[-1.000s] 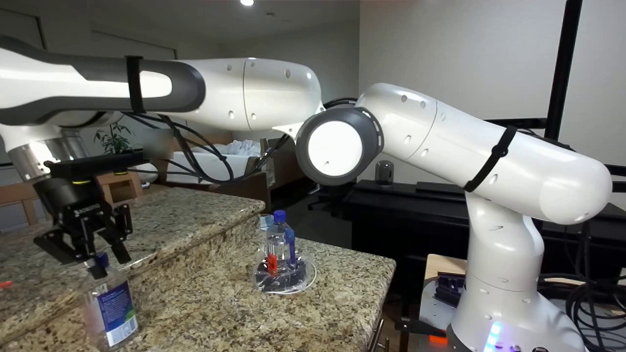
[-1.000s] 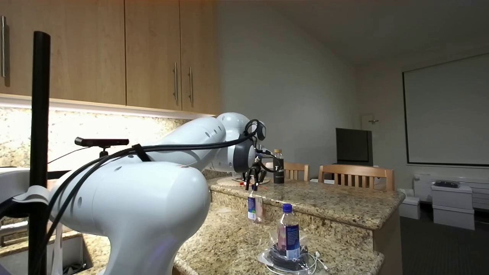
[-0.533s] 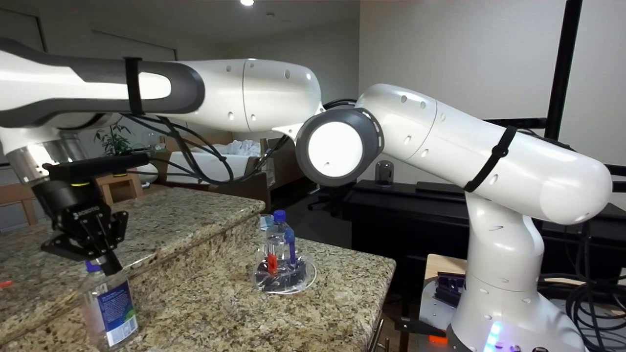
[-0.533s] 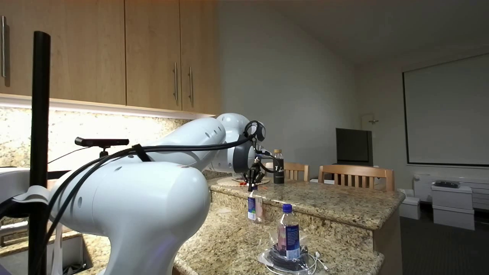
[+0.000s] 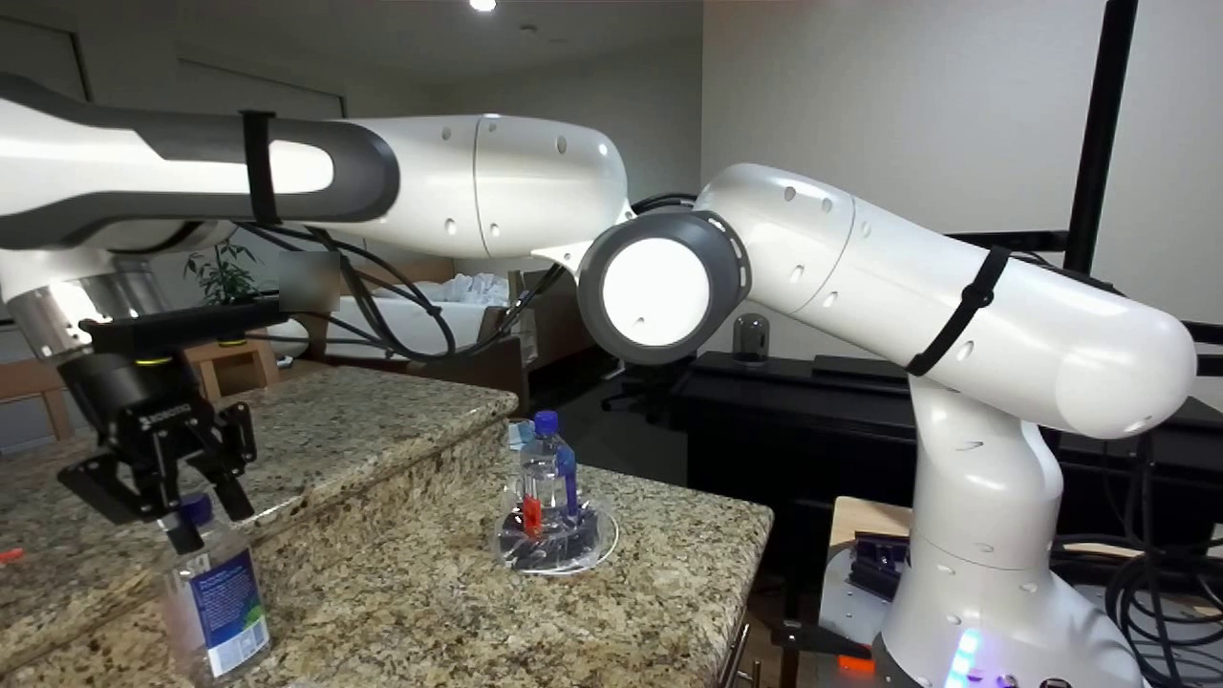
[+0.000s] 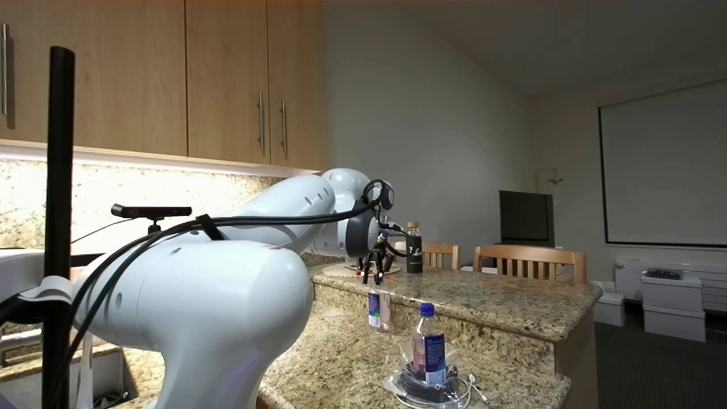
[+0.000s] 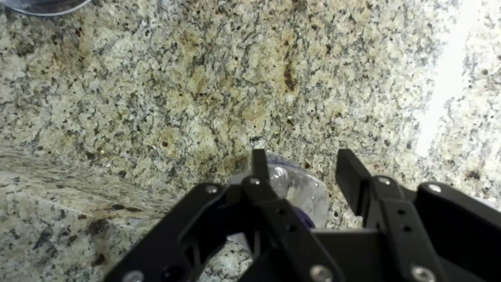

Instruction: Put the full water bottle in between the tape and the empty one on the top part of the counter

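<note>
Water bottle [image 5: 227, 612]: clear and blue-labelled, standing on the lower worktop [image 6: 335, 363], just beside the riser [image 6: 500, 341] of the raised tier [image 6: 494, 292] and well apart from the worktop's end edge.
Gripper [image 7: 303, 166]: directed downward over the water bottle.
Fingers [image 7: 350, 180]: parted, with a gap between the tips.
Bottle relative to fingers: beneath the gripper, its cap [image 5: 197, 508] at about the level of the fingertips; in the wrist view its shoulder [image 7: 307, 192] shows in the gap, closer to the finger at that view's left, while worktop is visible between it and the finger at that view's right.
Contact: the nearer finger hides much of the cap in the wrist view, so whether the two touch cannot be told.
Direction: cap uppermost, base down on the lower worktop.
Long axis: close to vertical, alongside the upright face of the riser.
Second bottle [image 6: 430, 346]: upright in both exterior views, blue cap [image 6: 426, 309] uppermost, well apart from the first and near the worktop's end edge.
Dark ring-shaped roll [image 6: 417, 391]: plastic-wrapped, lying flat on the lower worktop, the second bottle's foot falling within its outline in both exterior views.
Dark bottle [image 6: 414, 258]: upright on the raised tier, with a tan lid [image 6: 413, 225], on the side toward the chairs [image 6: 528, 251].
Arm [image 5: 535, 182]: white, extended above the lower worktop, its wrist end turned down.
</note>
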